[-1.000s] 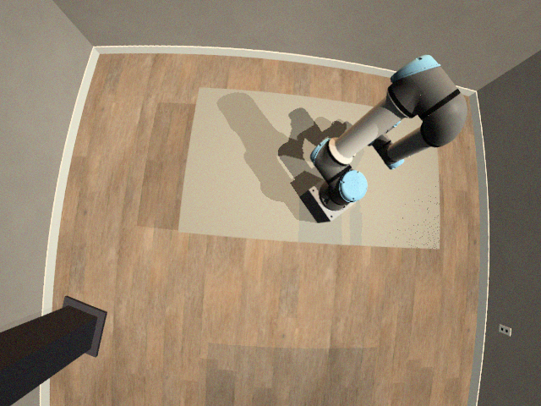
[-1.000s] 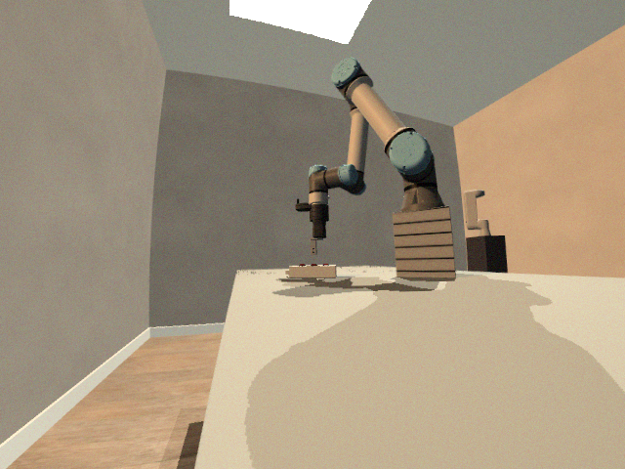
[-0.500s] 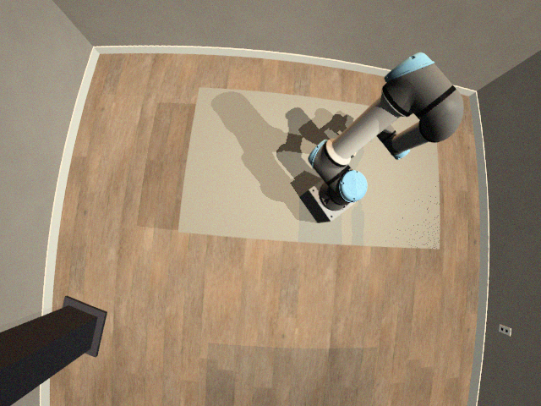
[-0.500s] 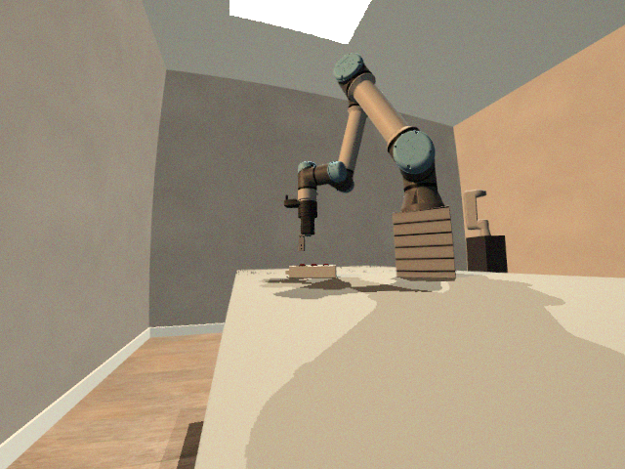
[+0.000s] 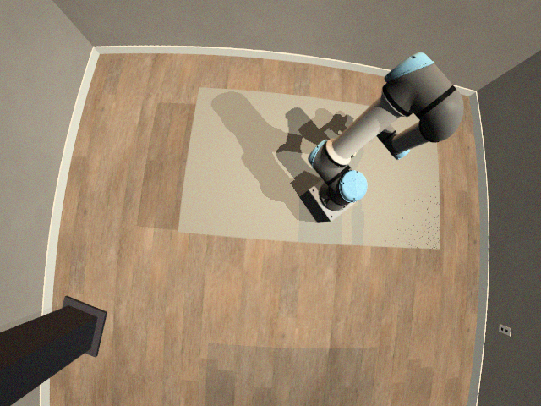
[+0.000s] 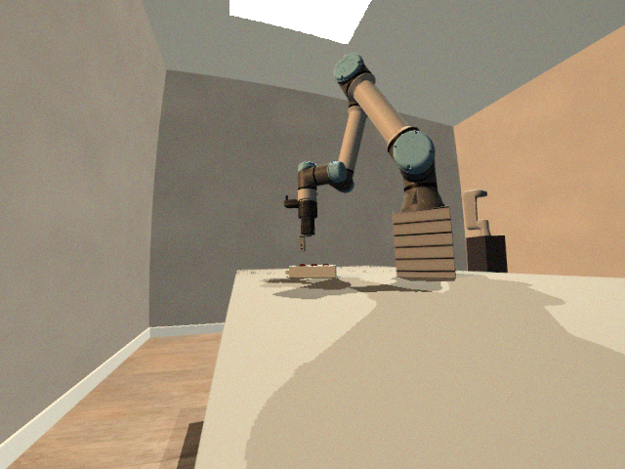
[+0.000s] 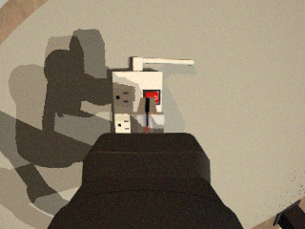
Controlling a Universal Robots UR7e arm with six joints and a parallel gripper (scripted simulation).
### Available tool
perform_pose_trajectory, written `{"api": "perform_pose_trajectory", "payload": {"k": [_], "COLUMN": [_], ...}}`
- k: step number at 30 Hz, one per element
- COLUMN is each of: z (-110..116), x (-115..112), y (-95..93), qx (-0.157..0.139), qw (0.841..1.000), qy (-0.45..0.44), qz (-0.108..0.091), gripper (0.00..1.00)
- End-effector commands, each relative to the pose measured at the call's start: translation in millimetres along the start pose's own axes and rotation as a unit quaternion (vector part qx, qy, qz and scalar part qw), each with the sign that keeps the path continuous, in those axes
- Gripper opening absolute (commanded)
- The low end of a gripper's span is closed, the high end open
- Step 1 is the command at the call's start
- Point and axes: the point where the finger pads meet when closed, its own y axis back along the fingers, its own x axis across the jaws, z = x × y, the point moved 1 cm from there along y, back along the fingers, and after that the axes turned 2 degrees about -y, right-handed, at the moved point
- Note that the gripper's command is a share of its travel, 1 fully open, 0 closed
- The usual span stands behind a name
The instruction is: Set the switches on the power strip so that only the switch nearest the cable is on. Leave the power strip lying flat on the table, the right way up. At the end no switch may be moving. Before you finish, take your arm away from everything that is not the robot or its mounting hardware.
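Note:
The white power strip (image 6: 312, 271) lies flat near the table's far left corner, with red switches showing on its top. In the wrist view the power strip (image 7: 137, 102) shows one end with a red switch (image 7: 152, 95), a socket beside it, and the white cable stub (image 7: 162, 61) at the far end. The rest of the strip is hidden under the gripper body. My gripper (image 6: 302, 245) is shut and empty. It hangs point-down a short way above the strip's left end, not touching it. Its fingertips show just in front of the red switch. In the overhead view my wrist (image 5: 338, 188) hides the strip.
My base stands on a slatted pedestal (image 6: 423, 244) to the right of the strip. A beige fixture on a dark box (image 6: 484, 247) stands beyond the table at the right. A dark post (image 5: 47, 341) stands on the floor, far from the table.

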Motion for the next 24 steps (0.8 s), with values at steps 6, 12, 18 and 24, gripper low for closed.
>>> {"api": "perform_pose_trajectory", "payload": {"k": [6, 12, 18, 24], "z": [-1.6, -1.6, -1.3, -1.3], "x": [0.1, 0.1, 0.0, -0.1], "y": [1.0, 1.0, -0.6, -3.7], "qx": [0.001, 0.001, 0.001, 0.001], "qw": [1.000, 1.000, 1.000, 1.000], "qy": [0.000, 0.000, 0.000, 0.000], "qz": [0.001, 0.001, 0.001, 0.001], "gripper": [0.00, 0.00, 0.00, 0.00]}}
